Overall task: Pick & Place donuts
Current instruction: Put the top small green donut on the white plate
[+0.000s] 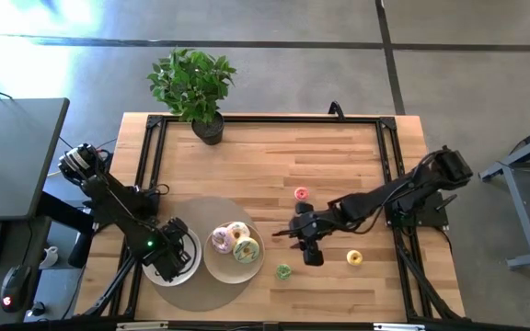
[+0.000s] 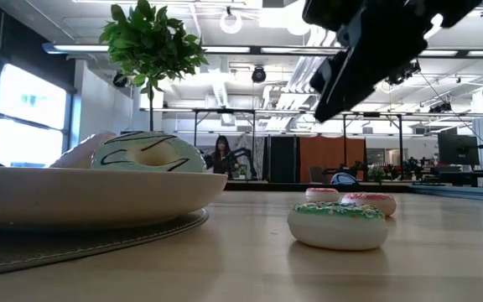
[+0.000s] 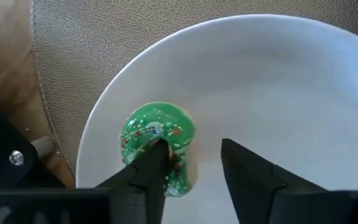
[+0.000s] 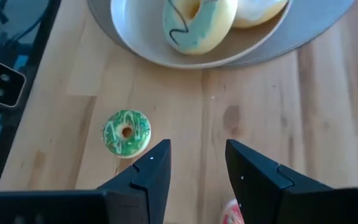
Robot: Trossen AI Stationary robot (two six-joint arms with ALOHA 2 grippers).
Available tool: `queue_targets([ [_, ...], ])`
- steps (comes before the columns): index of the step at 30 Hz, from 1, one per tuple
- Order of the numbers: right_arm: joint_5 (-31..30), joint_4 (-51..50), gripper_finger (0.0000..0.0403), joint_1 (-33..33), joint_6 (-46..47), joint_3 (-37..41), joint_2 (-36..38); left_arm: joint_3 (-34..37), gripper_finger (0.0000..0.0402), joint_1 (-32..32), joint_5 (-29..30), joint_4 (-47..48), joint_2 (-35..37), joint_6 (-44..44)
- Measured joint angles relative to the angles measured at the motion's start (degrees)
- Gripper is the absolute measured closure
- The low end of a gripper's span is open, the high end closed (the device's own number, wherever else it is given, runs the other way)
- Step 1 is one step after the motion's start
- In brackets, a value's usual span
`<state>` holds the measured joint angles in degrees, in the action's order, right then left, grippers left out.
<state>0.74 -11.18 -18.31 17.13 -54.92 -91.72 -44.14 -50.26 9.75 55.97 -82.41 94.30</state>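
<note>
Half hidden behind one finger of the spread left end effector (image 3: 191, 165), a green mini donut (image 3: 157, 134) stands tilted on edge.

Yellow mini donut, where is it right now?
High view: the yellow mini donut lies on bare table, right side, just right of the right gripper.

Light wood table (image 1: 339, 156), planked, visible grain, satin finish. Round mat (image 3: 73, 37) under the plates: grey, pebbly leather-like texture, matt. Plate (image 3: 278, 81) smooth white, slight sheen, ceramic or plastic, can't tell. Green mini donut (image 3: 157, 134) glossy frosting with speckled sprinkles, rubbery-looking. Larger green-frosted donut (image 4: 197, 22) smooth, soft shine, thin dark drizzle lines. Left gripper (image 3: 194, 165) and right gripper (image 4: 197, 165) fingers dark matt plastic, hard-edged. Black metal frame (image 1: 389, 156) along table edges, matt. Floor (image 1: 477, 74) polished grey concrete.
</note>
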Motion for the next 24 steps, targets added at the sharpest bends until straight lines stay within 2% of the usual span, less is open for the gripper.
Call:
queue_targets([
  [5, 2.47, 2.45, 0.0253, -0.49, 4.5, 0.0, -4.46, 0.0, 0.0237, 0.0, -0.16, -0.53, 0.02, 0.04],
  [11, 6.85, 6.09, 0.0253, -1.67, 4.95, 0.0, -7.73, -0.02, 0.0235, 0.02, -0.08, -1.94, 0.02, 0.16],
  [14, 6.8, 7.2, 0.0253, -2.07, 4.61, 0.0, -7.72, -1.38, 0.0236, 0.01, 1.04, -2.0, 0.04, 0.24],
  [18, 3.47, 12.95, 0.0253, -1.92, -0.06, 0.0, -7.62, -3.79, 0.0236, 0.0, 4.02, -1.87, 0.04, -3.05],
  [24, -7.36, 29.81, 0.0253, -0.67, -11.94, -0.04, -7.71, -6.1, 0.0236, 0.0, 6.26, -2.03, 0.04, -8.48],
])
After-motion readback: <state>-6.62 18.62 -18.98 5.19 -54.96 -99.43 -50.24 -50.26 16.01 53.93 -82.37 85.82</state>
